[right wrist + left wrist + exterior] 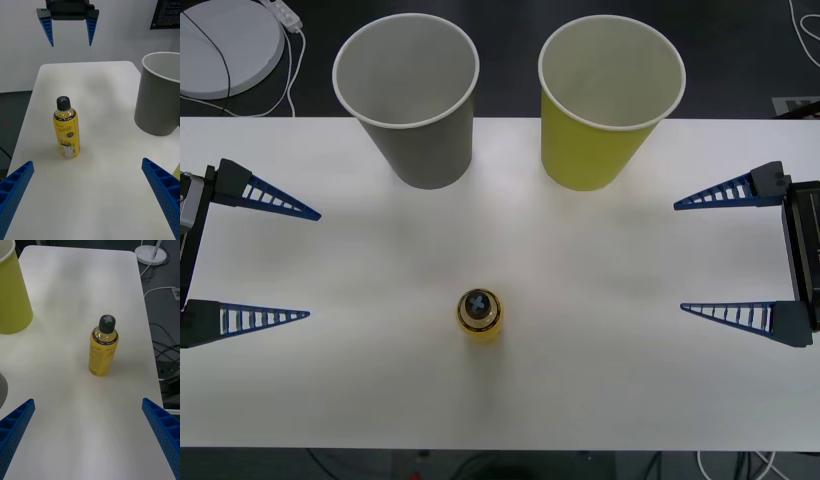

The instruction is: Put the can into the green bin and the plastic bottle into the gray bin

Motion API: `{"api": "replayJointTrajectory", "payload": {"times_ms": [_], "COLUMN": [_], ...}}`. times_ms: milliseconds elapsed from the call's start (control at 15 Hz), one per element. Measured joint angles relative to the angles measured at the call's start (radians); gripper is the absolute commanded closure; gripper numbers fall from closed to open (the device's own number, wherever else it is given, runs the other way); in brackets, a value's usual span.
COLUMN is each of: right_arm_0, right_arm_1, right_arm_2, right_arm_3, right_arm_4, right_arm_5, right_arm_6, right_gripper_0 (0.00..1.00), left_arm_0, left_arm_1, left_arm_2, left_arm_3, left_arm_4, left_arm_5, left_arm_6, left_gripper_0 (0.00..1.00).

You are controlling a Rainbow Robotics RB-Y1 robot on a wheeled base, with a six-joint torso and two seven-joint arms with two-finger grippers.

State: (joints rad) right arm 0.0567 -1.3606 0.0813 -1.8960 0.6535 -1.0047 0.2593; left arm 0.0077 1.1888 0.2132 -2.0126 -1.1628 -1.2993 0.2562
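While both grippers, left (pixel 310 264) and right (pixel 678 256), wait open, the plastic bottle (pixel 479 314) stands unbinned on the counter (pixel 600 380); gray bin (pixel 412 100) unfilled.

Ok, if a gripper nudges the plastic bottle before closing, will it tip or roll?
The plastic bottle stands upright, tall over a narrow base, so a high nudge probably tips it. It's round, so once down it would likely roll. It looks full of yellow liquid, so probably fairly heavy and stiff.
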Motion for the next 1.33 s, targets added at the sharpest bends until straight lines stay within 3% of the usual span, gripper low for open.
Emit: {"api": "replayJointTrajectory", "payload": {"times_ms": [400, 600, 1000, 1333], "right_arm_0": [0.000, 0.000, 0.000, 0.000], "right_arm_1": [0.000, 0.000, 0.000, 0.000], "right_arm_2": [0.000, 0.000, 0.000, 0.000], "right_arm_3": [0.000, 0.000, 0.000, 0.000], "right_arm_4": [0.000, 0.000, 0.000, 0.000], "right_arm_5": [0.000, 0.000, 0.000, 0.000], "right_arm_6": [0.000, 0.000, 0.000, 0.000], "right_gripper_0": [0.00, 0.00, 0.00, 0.00], "left_arm_0": [0.028, 0.038, 0.081, 0.121], "left_arm_1": [-0.014, -0.017, -0.018, -0.037], "left_arm_2": [-0.027, -0.037, -0.037, -0.037], "left_arm_3": [0.018, 0.074, 0.169, 0.197], "left_arm_4": [-0.001, 0.042, 0.094, 0.118], "left_arm_5": [0.001, 0.006, 0.005, 0.005], "left_arm_6": [-0.002, -0.033, -0.232, -0.267], "left_gripper_0": [0.00, 0.00, 0.00, 0.00]}}
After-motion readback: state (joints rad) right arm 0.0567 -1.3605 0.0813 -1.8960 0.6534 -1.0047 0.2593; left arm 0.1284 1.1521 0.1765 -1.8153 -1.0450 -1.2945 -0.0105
